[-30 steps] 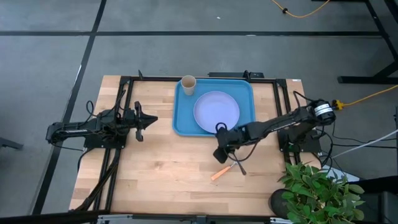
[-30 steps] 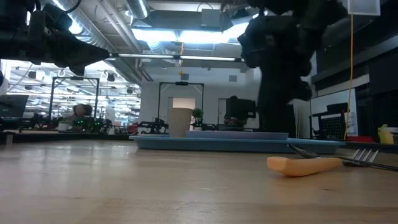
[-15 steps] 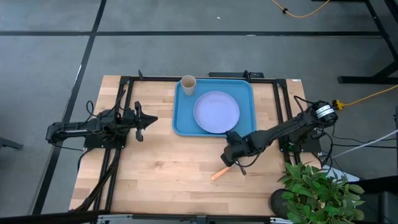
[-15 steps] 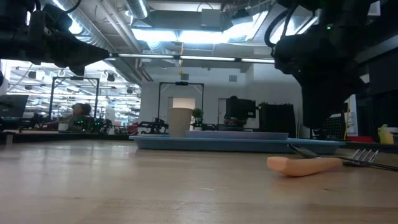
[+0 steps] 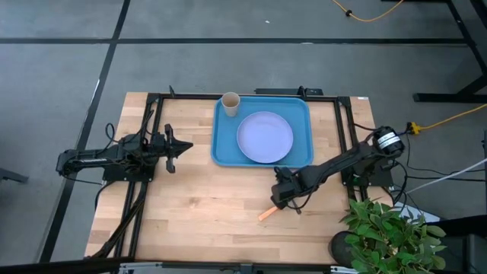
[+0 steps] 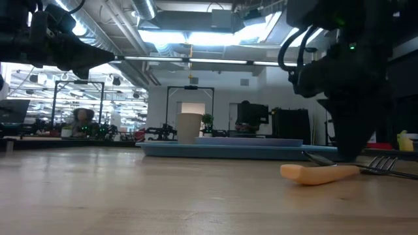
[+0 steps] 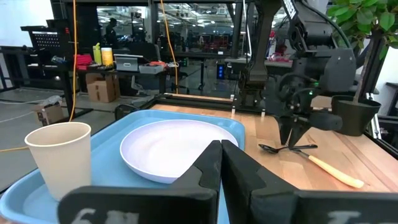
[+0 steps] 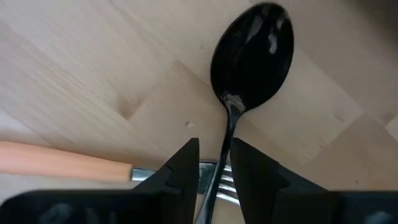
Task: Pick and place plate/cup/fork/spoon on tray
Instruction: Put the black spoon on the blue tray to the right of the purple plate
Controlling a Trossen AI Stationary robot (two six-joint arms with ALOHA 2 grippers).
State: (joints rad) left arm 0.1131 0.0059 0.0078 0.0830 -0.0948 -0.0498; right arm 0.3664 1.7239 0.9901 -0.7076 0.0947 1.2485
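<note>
**Spoon handle straddled by right hand**

The tray (image 5: 222,148), bearing plate (image 5: 264,137) and cup (image 5: 230,101), is seen at the counter's (image 5: 190,205) far edge. The spoon (image 8: 249,56) lies a little right of the counter's middle, across the fork (image 5: 268,212). Its handle runs between the right hand's (image 8: 214,163) narrowly parted fingers, not yet clamped. The left hand (image 7: 221,162), fingers closed, is parked at the left edge.

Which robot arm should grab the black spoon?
The right one, probably. Its tool is already down over the spoon, a finger on each side of the handle. The left tool waits far across the table.
</note>
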